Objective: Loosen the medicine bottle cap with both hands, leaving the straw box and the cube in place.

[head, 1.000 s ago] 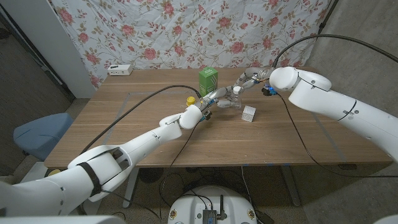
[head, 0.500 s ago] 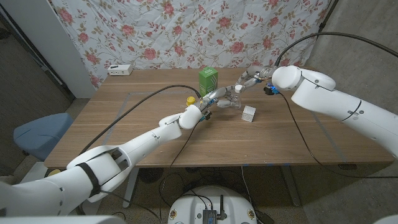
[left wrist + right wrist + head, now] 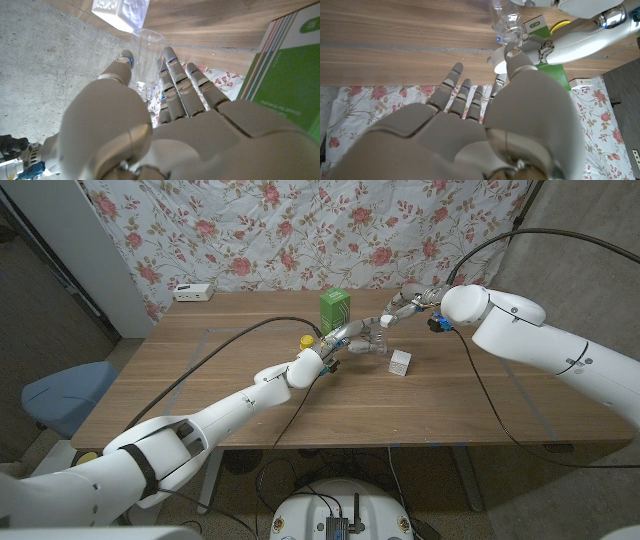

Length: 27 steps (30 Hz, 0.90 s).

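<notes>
1. Gripping the clear medicine bottle [image 3: 377, 340] near the table's middle, the left hand [image 3: 345, 338] is closing thumb and fingers [image 3: 176, 80] around its body, with the green straw box [image 3: 334, 309] just behind and the white cube [image 3: 401, 362] just beside.
2. Reaching down from above, the right hand [image 3: 400, 308] is lifting the white cap [image 3: 501, 59] away from the bottle while its other fingers [image 3: 454, 81] are spreading wide.
3. Lifting with a loose hold on the cap is risking a slip, letting the cap fall.
4. Swinging either hand wide is threatening to knock the cube or the straw box out of place, both being so close.
</notes>
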Motion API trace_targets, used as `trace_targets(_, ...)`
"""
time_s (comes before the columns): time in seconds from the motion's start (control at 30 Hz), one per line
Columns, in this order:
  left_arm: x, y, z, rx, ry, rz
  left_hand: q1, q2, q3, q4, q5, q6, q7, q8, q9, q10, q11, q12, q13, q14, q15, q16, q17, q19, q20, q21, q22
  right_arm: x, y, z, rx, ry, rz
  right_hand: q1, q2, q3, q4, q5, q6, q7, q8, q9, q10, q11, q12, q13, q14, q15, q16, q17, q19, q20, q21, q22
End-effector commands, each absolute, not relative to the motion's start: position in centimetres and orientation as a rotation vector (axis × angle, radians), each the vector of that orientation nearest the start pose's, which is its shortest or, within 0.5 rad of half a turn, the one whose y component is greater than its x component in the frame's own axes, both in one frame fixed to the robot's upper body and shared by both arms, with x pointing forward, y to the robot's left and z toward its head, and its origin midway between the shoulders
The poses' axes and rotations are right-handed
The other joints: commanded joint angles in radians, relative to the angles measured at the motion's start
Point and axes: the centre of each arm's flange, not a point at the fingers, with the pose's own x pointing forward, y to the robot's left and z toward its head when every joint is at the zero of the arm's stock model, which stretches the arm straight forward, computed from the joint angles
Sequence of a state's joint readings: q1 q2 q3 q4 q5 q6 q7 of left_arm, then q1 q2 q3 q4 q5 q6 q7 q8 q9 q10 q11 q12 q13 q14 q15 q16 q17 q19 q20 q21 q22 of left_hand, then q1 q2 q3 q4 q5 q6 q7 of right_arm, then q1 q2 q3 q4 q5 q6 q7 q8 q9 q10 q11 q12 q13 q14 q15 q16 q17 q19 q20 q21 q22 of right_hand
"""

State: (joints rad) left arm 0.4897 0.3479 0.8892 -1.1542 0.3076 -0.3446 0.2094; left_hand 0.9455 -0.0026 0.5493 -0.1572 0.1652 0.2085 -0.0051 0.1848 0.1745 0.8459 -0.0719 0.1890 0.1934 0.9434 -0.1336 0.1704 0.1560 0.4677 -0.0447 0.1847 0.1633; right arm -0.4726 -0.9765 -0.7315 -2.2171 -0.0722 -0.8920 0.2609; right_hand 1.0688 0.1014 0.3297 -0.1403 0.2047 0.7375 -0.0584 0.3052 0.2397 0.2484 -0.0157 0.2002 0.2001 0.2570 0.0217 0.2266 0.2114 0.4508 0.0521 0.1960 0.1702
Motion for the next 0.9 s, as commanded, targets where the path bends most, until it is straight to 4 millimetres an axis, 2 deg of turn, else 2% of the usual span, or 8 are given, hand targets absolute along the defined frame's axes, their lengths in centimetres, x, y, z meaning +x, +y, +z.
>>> trace_targets(0.03, 63.9, 4.0, 0.0, 0.984, -0.945, -0.383, 0.002, 0.012, 0.005, 0.003, 0.008, 0.004, -0.001, 0.002, 0.001, 0.080, -0.076, 0.008, 0.002, 0.007, -0.069, 0.003, 0.005, -0.003, -0.052, 0.001, 0.002, 52.4, -20.5, 11.3, -1.229, -0.272, 0.084, -0.012, -0.005, -0.007, 0.005, -0.003, 0.023, 0.026, 0.000, 0.003, 0.005, 0.011, 0.001, 0.003, -0.001, 0.008, 0.009, 0.003, 0.010, 0.002, 0.007, 0.003)
trace_targets(0.3, 63.3, 4.5, -0.1, 0.983, -0.945, -0.379, 0.001, 0.013, 0.005, 0.004, 0.008, 0.007, -0.002, 0.003, 0.001, 0.080, -0.076, 0.008, 0.002, 0.009, -0.069, 0.004, 0.005, -0.003, -0.052, 0.001, 0.002, 52.0, -21.0, 11.3, -1.226, -0.266, 0.049, -0.031, -0.010, -0.017, 0.010, -0.007, 0.027, 0.026, 0.001, 0.005, 0.007, 0.008, 0.002, 0.003, 0.001, 0.008, 0.009, 0.003, 0.012, 0.003, 0.007, 0.003)
trace_targets(0.33, 63.2, 4.5, -0.2, 0.985, -0.944, -0.379, 0.001, 0.013, 0.005, 0.004, 0.008, 0.007, -0.002, 0.003, 0.001, 0.080, -0.076, 0.007, 0.002, 0.009, -0.069, 0.004, 0.005, -0.003, -0.052, 0.001, 0.002, 52.0, -21.1, 11.3, -1.223, -0.263, 0.041, -0.033, -0.011, -0.018, 0.010, -0.008, 0.028, 0.026, 0.001, 0.006, 0.008, 0.014, 0.002, 0.003, 0.001, 0.008, 0.009, 0.003, 0.012, 0.003, 0.007, 0.003)
trace_targets(0.9, 62.2, 6.0, -0.1, 0.992, -0.955, -0.382, -0.002, 0.014, 0.006, 0.005, 0.008, 0.006, -0.001, 0.002, 0.002, 0.080, -0.078, 0.007, 0.002, 0.007, -0.070, 0.003, 0.004, -0.006, -0.051, 0.000, 0.002, 51.3, -21.7, 11.0, -1.210, -0.234, -0.051, -0.072, -0.027, -0.039, 0.017, -0.016, 0.036, 0.033, 0.005, 0.011, 0.016, 0.021, 0.003, 0.003, 0.011, 0.010, 0.011, 0.002, 0.028, 0.004, 0.010, 0.003)
